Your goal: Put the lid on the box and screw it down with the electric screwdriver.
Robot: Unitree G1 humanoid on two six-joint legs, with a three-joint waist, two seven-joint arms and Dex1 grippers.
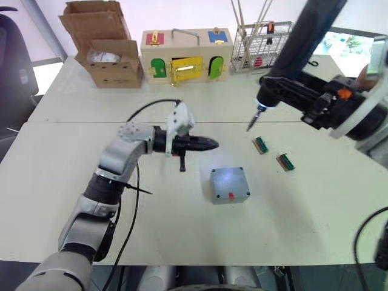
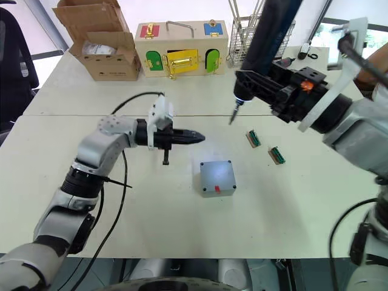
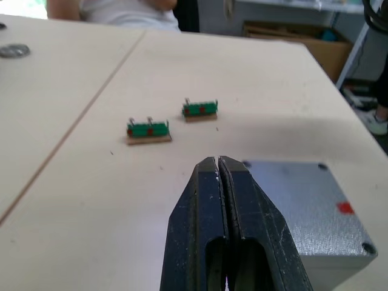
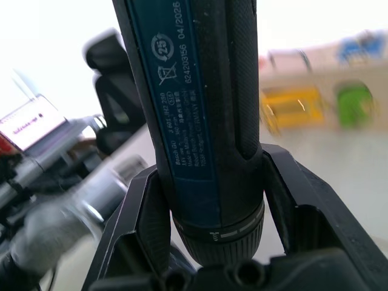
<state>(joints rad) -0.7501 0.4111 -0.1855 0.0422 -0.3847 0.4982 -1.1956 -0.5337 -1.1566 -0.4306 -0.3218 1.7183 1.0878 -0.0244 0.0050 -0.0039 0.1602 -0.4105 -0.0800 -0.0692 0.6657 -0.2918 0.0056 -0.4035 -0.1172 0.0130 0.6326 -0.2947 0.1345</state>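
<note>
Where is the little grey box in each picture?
Left eye view: the box sits mid-table, ahead of the left gripper.
Right eye view: box mid-table, below the electric screwdriver tip.
Left wrist view: box beside the shut fingers.
Shared landmark: two green terminal blocks.

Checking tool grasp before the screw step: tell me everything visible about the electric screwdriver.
The electric screwdriver is a thick dark blue-black cylinder with a ribbed rubbery grip and a printed label. The right claw is shut on its lower body, fingers on either side. It is held in the air, steeply tilted, thin metal bit pointing down with a light lit at the tip, above the table, not touching the box.
</note>
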